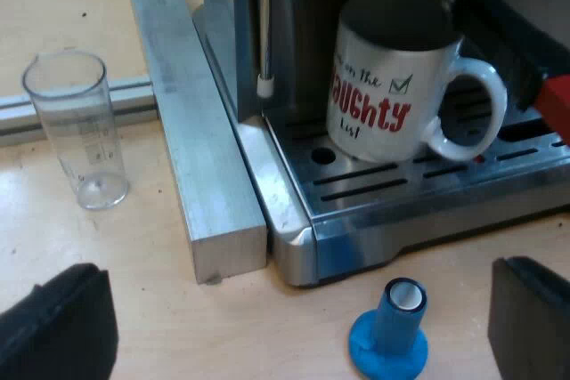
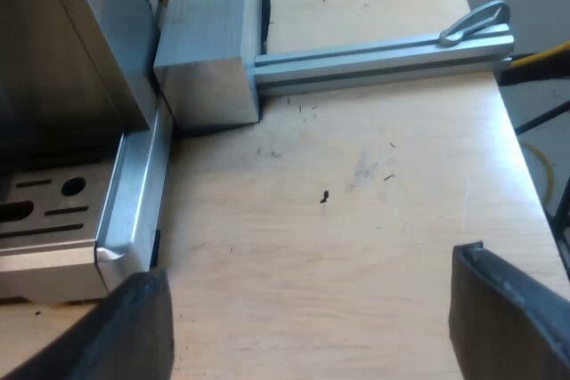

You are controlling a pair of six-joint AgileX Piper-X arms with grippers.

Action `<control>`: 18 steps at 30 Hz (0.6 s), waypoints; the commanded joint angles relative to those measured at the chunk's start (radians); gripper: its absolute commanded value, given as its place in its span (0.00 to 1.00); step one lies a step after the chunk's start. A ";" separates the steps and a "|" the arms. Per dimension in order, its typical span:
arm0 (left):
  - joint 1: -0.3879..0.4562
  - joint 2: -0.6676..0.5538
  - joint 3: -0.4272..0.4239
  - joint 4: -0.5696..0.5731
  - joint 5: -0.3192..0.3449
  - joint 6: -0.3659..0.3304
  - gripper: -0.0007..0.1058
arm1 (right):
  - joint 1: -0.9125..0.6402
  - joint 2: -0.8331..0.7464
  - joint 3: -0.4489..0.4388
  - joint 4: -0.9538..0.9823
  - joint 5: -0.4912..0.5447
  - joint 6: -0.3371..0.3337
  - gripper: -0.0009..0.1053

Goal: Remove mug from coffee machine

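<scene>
A white mug (image 1: 403,86) with red "naughty list" lettering stands on the drip tray (image 1: 419,193) of the espresso machine (image 1: 267,6), under its spout, handle turned toward the red end (image 1: 557,104) of the metal holder's handle. My left gripper (image 1: 298,322) is open, low over the wooden table before the tray, apart from the mug; its fingers (image 1: 58,327) are short of a blue tamper (image 1: 390,331) standing on the table. My right gripper (image 2: 312,322) is open over bare wood beside the tray's corner (image 2: 116,251), nothing between its fingers (image 2: 508,309).
An empty measuring glass (image 1: 78,126) stands on the table beside an aluminium bar (image 1: 200,166) that runs along the machine's side. Another aluminium block (image 2: 205,42) and a rail (image 2: 383,58) with a lever lie beyond the right gripper. A steam wand (image 1: 264,37) hangs near the mug.
</scene>
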 commanded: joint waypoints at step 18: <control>-0.051 0.131 -0.088 -0.147 0.125 -0.026 0.84 | 0.198 0.088 -0.076 -0.015 -0.141 -0.004 0.64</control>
